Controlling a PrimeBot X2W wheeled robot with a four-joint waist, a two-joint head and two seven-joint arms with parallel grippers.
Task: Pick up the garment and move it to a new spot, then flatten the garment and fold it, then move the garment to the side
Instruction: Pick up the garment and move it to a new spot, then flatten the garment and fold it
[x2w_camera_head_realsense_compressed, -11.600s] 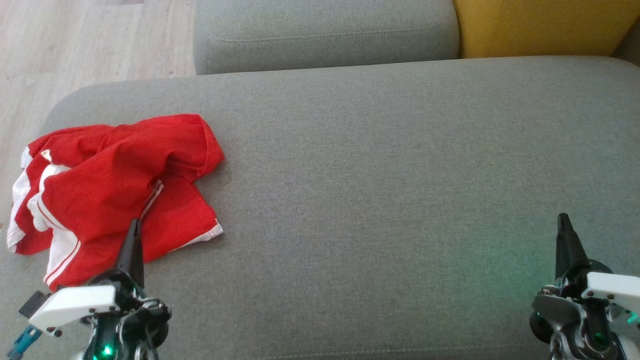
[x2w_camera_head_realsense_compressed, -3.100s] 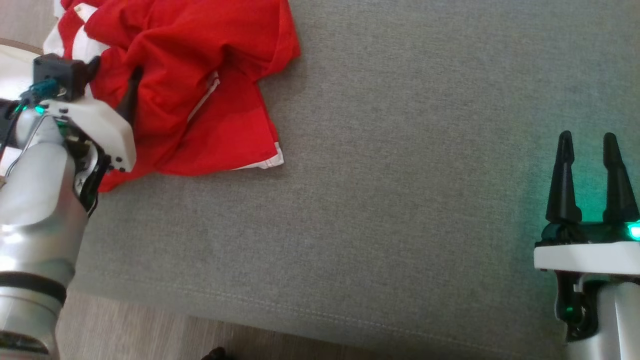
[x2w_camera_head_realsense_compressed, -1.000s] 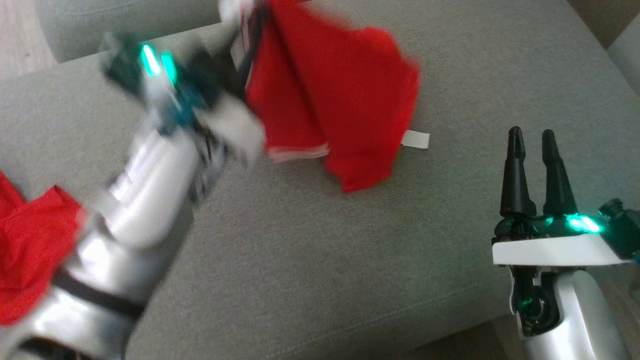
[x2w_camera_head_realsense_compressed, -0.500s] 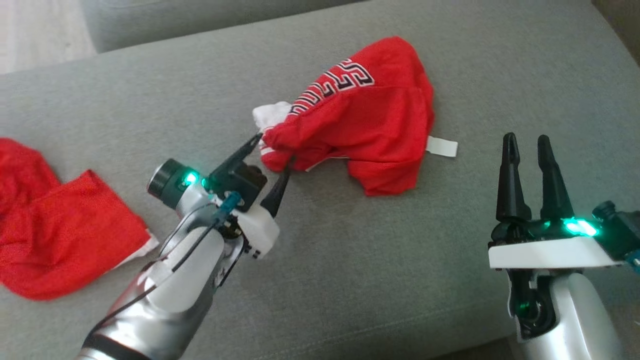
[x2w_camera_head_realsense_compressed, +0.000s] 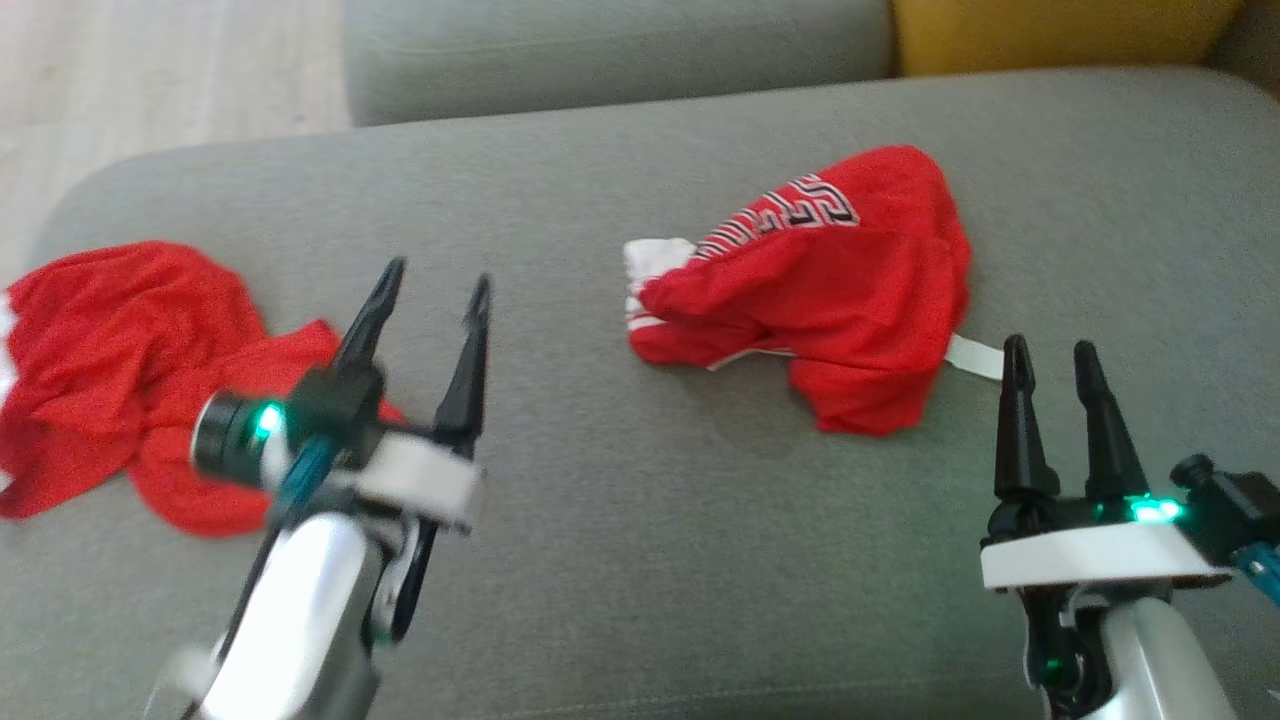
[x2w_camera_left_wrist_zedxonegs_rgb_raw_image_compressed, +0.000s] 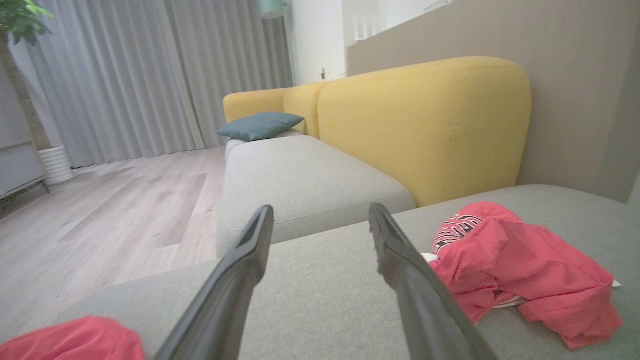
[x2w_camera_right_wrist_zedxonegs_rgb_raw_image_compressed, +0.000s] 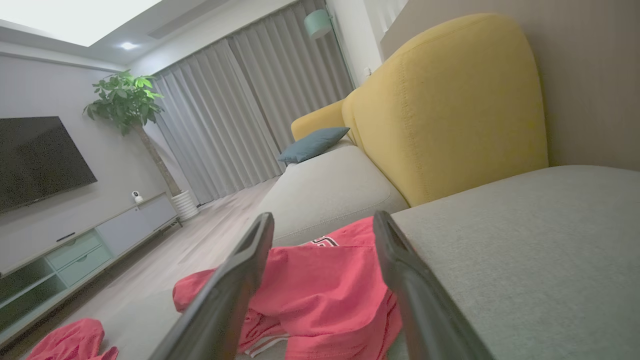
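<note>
We judge the garment to be in its new spot, so flattening is the step in hand. On the left of the sofa seat lies another red cloth. We should leave it alone and keep the left arm from dragging across it. The garment sits crumpled right of the middle, with its lettering up, white trim bunched at its left end and a white tag poking out at its right. To flatten it well, we would take two well-apart edges, one at the trim and one near the tag. We would pinch a single layer at each and draw them apart low over the seat.

The left gripper stands wide open and holds nothing, between the two cloths and apart from the garment. The right gripper is open and empty too. Its tips are just beside the tag, and we cannot tell whether they touch it.
</note>
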